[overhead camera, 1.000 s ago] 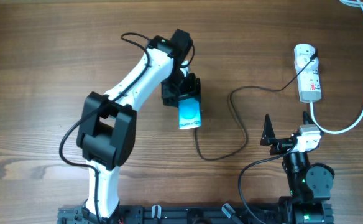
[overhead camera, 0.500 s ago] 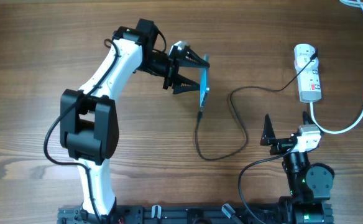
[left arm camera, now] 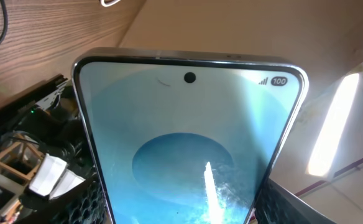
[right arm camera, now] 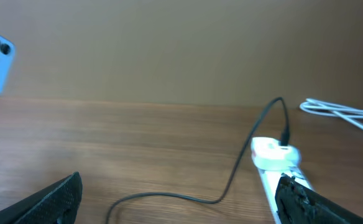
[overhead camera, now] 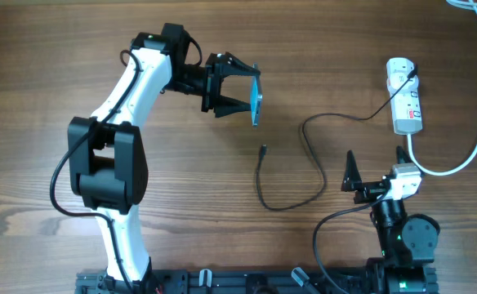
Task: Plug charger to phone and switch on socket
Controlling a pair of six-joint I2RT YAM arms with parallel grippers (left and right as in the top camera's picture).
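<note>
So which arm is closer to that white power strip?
Right. The right gripper hangs open just short of the socket's near end, on the robot's side of it. The left gripper holds the phone well away on the robot's left.

Cyan-screened phone (overhead camera: 256,98), black charger (overhead camera: 259,173), white socket (overhead camera: 404,100), brown wood-grain table (overhead camera: 51,49)

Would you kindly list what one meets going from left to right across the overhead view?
The phone held in the left pincer → the right pincer, open → the socket.
</note>
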